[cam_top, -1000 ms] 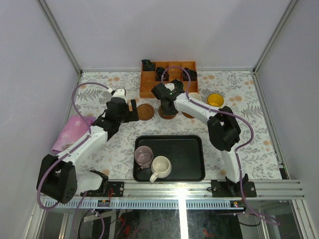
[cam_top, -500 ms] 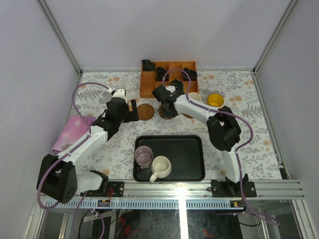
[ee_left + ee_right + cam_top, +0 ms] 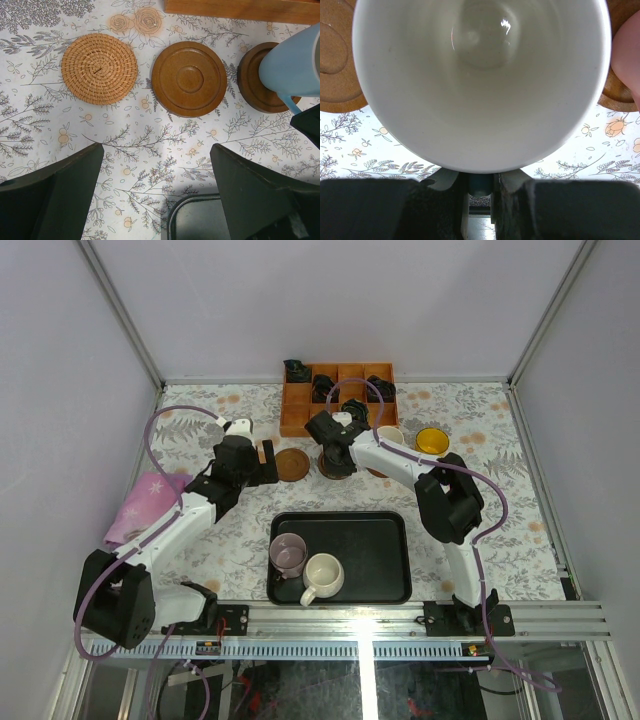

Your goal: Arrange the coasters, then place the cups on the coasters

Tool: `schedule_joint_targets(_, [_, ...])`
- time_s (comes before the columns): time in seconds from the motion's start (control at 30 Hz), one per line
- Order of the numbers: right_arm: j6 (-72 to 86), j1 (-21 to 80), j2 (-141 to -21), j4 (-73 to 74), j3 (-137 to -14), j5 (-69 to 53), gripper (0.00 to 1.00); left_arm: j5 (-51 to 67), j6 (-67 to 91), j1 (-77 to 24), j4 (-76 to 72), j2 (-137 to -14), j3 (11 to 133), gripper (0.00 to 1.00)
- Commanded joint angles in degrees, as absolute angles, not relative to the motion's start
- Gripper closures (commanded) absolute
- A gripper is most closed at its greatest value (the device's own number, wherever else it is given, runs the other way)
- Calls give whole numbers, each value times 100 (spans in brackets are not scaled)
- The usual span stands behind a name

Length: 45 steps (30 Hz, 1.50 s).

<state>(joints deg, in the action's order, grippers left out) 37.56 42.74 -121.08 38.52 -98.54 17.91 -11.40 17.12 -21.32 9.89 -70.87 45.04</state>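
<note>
Three flat round coasters lie in a row on the floral-patterned tablecloth [image 3: 150, 135], just in front of the orange wooden compartment box [image 3: 338, 398]. In the left wrist view a tan woven coaster [image 3: 100, 68] is on the left. A dark brown wooden coaster [image 3: 189, 78] in the middle has nothing on it, and a second dark brown coaster [image 3: 250, 85] is on the right. The row runs side to side across the table, with the discs near one another but apart.

The light blue handled cup [image 3: 295, 60] stands upright over the second dark brown coaster, mouth up, its long axis vertical. Whether its base touches the disc cannot be told. Its handle points toward the right gripper [image 3: 480, 183], whose jaws are clenched on that handle. The right wrist view looks straight down into the cup's pale inside.

The left gripper [image 3: 156, 165] hangs above the cloth on the near side of the row, jaws spread wide and grasping nothing.

Right of the blue cup, a pink cup [image 3: 389, 436] sits mouth up on another brown coaster [image 3: 375, 471], and a yellow cup [image 3: 432, 440] stands further right. On the black rectangular tray [image 3: 380, 570], a mauve-grey cup [image 3: 288, 554] and a white cup [image 3: 324, 576] stand upright just beside each other, the white one's handle pointing toward the near left
</note>
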Motion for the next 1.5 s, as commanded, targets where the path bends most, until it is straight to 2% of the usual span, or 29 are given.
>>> schedule_joint_targets(0.0, [3825, 4254, -11628, 3787, -9940, 1912, 100, -1195, 1622, -2105, 791, -7143, 4523, 12])
schedule_joint_targets(0.77, [3814, 4257, -11348, 3778, -10037, 2118, 100, -1131, 1652, -2119, 697, -7172, 4444, 12])
schedule_joint_targets(1.47, [3900, 4262, -11476, 3806, -9932, 1774, 100, -1185, 1655, -2149, 664, -7195, 4402, 12])
